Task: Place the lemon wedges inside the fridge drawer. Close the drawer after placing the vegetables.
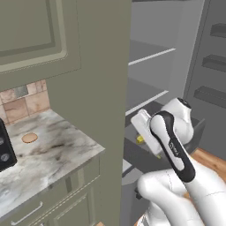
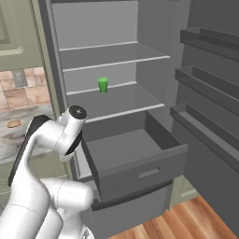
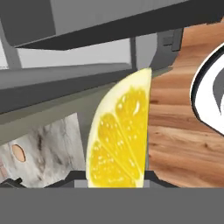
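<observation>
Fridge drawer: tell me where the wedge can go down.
The fridge drawer stands pulled out and its whole floor is bare between its four walls, so anywhere inside works. The shelf above holds a green cup near its back. The gripper carries a lemon wedge in its jaws.

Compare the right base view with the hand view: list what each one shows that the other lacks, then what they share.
Right base view alone: a small green cup on a fridge shelf, the open fridge drawer with nothing visible inside, and the door racks. Hand view alone: a lemon wedge close up, held in the gripper. Both: the wood floor, the marble counter and the tan disc on it.
</observation>
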